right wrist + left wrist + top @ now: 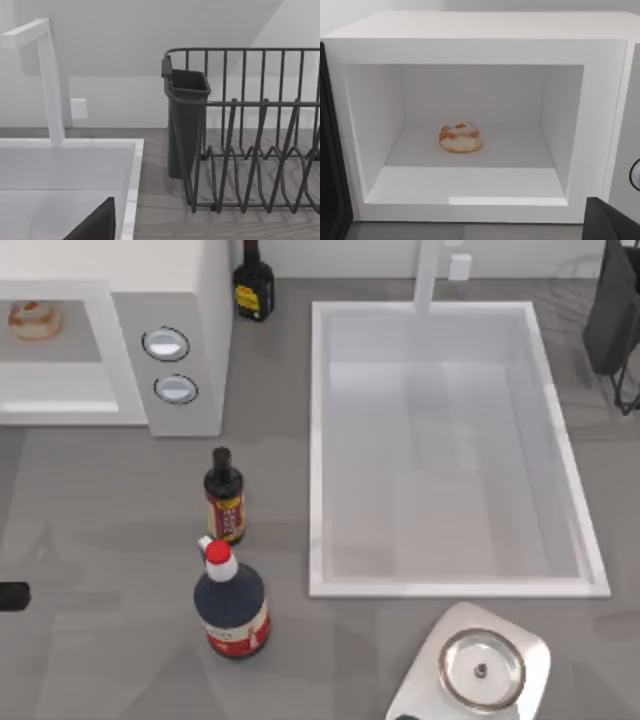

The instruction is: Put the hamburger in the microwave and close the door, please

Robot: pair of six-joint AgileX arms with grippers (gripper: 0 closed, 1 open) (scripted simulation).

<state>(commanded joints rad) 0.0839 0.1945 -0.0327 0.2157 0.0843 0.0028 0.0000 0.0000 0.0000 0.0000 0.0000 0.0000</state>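
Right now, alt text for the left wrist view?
The hamburger sits on the floor of the open microwave, near the middle of its white cavity. The dark door edge stands open at one side.

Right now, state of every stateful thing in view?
hamburger: inside the microwave, on the cavity floor
microwave: cavity open to the front
door: swung open, dark edge beside the cavity
sink: nothing in the basin
small dark bottle: upright, capped
red-capped bottle: upright, capped
dish rack: no dishes
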